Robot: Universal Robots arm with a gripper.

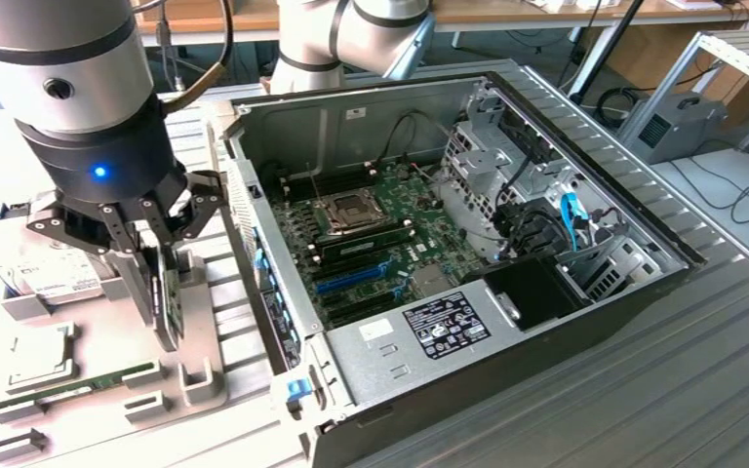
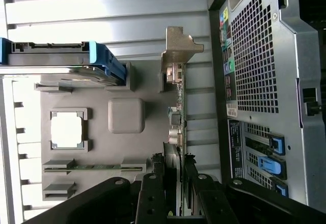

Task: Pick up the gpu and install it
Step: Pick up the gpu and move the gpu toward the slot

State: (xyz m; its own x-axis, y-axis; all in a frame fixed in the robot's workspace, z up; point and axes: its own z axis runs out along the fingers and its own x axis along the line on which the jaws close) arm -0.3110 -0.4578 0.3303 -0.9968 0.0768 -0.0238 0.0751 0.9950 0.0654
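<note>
Matt grey plastic tray [image 2: 102,147] lies below a card [image 2: 175,81] with a shiny bare-metal bracket [image 2: 179,43] (case [image 1: 544,361] at three o'clock: silver-grey metal).

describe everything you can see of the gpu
The gpu is a thin flat card held upright in the gripper above the grey parts holder, beside the open computer case and not yet in it. Edge-on in the wrist view, it shows a green board edge with small components and a silver metal bracket at one end. In the exterior view it looks dark. The gripper straddles its upper edge towards the end away from the bracket and grips the card.
</note>
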